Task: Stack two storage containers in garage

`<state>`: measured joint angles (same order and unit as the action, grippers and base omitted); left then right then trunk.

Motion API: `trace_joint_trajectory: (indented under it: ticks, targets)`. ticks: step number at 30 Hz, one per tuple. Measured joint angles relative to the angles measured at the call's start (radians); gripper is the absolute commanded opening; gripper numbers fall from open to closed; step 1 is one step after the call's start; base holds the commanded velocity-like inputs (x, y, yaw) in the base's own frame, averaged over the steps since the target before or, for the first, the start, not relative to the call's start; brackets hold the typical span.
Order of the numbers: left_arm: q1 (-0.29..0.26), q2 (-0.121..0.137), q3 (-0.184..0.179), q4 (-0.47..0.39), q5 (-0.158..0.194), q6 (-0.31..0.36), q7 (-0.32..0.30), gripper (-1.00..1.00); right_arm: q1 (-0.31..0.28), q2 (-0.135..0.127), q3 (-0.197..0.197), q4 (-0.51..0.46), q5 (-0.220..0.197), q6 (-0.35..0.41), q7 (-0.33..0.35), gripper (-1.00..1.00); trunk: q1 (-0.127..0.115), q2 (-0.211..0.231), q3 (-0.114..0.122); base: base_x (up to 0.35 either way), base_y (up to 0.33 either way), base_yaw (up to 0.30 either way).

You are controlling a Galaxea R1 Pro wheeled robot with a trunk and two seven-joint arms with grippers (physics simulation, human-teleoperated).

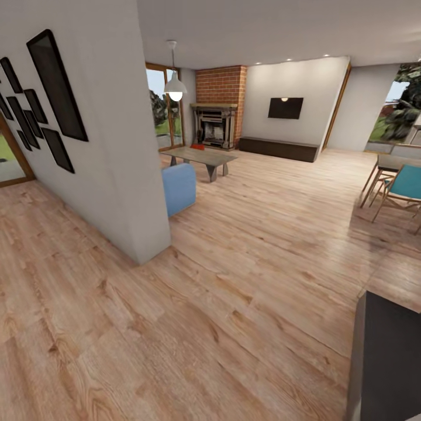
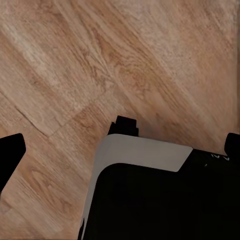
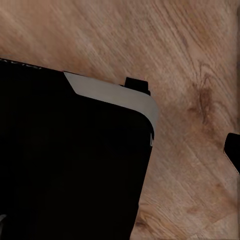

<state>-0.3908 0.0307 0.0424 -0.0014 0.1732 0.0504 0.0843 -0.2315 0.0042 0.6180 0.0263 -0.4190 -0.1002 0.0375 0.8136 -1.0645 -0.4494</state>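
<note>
Both pincers hang low over the plank floor (image 1: 234,327) with nothing between them; how far open, I cannot tell. Robot's in transit. Far off, one red container (image 1: 197,147) waits by the fireplace (image 1: 214,126), beyond the low table (image 1: 202,156).

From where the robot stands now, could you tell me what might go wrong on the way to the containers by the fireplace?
1. The white wall corner juts into the wood floor on the left; a tight turn could clip it.
2. The blue seat and the low table stand before the fireplace, narrowing the approach.
3. A small red shape near the hearth may be a container, but it is too small to confirm.
</note>
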Motion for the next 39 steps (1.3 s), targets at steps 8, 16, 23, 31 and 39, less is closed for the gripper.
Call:
trace_joint_trajectory:
  ticks: [8, 16, 23, 31, 39]
  targets:
    - [0.000, 0.000, 0.000, 0.000, 0.000, 0.000, 0.000, 1.00, 0.001, 0.000, 0.000, 0.000, 0.000, 0.000, 0.000, 1.00, 0.000, 0.000, 0.000, 0.322, 0.000, 0.000]
    - [0.000, 0.000, 0.000, 0.000, 0.000, 0.000, 0.000, 1.00, 0.001, 0.000, 0.000, 0.000, 0.000, 0.001, 0.000, 1.00, 0.000, 0.000, 0.000, 0.322, 0.000, 0.000]
    - [0.000, 0.001, 0.000, 0.000, 0.000, 0.000, 0.000, 1.00, 0.001, 0.001, 0.000, 0.000, 0.000, 0.001, 0.000, 1.00, 0.000, 0.000, 0.000, 0.322, 0.000, -0.119]
    - [0.000, 0.001, 0.000, 0.000, 0.000, 0.000, 0.000, 1.00, 0.000, 0.001, 0.000, 0.000, 0.000, 0.001, 0.000, 1.00, 0.000, 0.000, 0.000, 0.322, 0.000, -0.241]
    - [0.000, 0.001, 0.000, 0.000, 0.000, 0.000, 0.000, 1.00, 0.001, 0.001, 0.000, 0.000, 0.000, 0.001, 0.000, 1.00, 0.000, 0.000, 0.000, 0.322, 0.000, -0.246]
